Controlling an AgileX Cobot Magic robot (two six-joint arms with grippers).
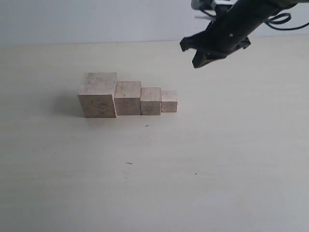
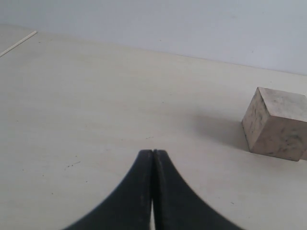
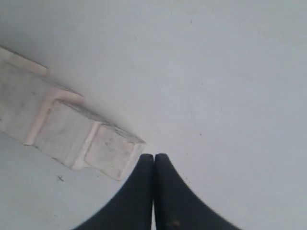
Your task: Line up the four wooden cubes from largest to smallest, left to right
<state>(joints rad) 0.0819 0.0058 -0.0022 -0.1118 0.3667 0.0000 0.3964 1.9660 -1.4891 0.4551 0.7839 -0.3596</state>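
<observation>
The four wooden cubes stand side by side in a touching row on the pale table [image 1: 217, 159]. From left to right they are the largest cube [image 1: 98, 95], the second [image 1: 128, 98], the third [image 1: 150, 101] and the smallest [image 1: 169, 101]. My right gripper [image 1: 189, 54] hangs in the air behind and to the right of the row, shut on nothing. Its wrist view shows the shut gripper [image 3: 154, 156] just beside the smallest cube [image 3: 111, 152], not touching it. The left gripper [image 2: 153, 152] is shut and empty, with the largest cube [image 2: 276, 124] off to one side ahead of it.
A pale wall [image 1: 96, 19] rises behind the table's far edge. A few small dark specks [image 1: 128, 163] mark the tabletop in front of the row.
</observation>
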